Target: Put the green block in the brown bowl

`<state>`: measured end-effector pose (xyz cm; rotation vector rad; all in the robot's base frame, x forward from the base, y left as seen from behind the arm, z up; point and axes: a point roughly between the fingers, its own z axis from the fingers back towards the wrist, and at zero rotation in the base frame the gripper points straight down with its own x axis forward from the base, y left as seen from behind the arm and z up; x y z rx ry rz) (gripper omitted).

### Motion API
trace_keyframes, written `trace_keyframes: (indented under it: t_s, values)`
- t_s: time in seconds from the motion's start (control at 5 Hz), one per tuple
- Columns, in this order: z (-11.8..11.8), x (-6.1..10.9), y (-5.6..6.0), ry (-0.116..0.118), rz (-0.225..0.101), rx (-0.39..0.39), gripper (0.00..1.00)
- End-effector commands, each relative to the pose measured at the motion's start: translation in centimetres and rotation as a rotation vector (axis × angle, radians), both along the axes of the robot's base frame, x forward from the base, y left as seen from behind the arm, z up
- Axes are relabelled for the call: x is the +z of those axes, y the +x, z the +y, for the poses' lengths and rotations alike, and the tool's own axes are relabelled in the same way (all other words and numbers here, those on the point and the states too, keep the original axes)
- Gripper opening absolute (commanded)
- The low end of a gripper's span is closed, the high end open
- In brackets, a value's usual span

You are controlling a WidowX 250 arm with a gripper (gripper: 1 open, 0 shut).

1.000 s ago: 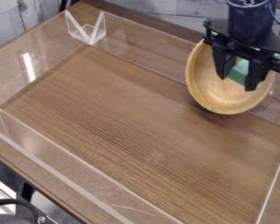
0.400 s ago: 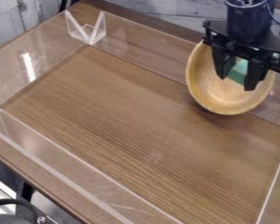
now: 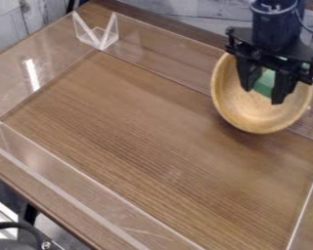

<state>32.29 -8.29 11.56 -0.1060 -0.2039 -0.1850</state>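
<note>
Poised over its target: the robot's black pincer hangs above the brown bowl at the far right of the table, its fingers clamped on the green block, which shows as a bright sliver between them. The block sits over the bowl's hollow, seemingly clear of the wood, though how much air lies beneath it cannot be read from this angle.

The step in hand appears to be the release. To do it well, the arm would likely ease the block a little lower over the middle of the bowl before letting go, so the bar settles flat rather than bouncing toward the thick rim. Opening the fingers evenly should keep the block from tipping out on the right side, where the bowl lies close to the table's edge.

Little else crowds the scene. A clear plastic wall rings the wooden surface, and a small transparent bracket stands at the far left corner, well apart from the bowl. Nothing visible stands between block and bowl.
</note>
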Motion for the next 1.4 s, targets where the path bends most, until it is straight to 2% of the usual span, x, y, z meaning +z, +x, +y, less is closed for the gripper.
trace_keyframes:
  t_s: [0.0,0.4,1.2]
  values:
    - [0.3,0.8,1.1,-0.008,-0.049,0.005,0.0]
    - [1.0,0.0,2.5,-0.001,-0.054,0.016,0.0]
    - [1.3,-1.6,3.5,-0.002,-0.059,0.016,0.0]
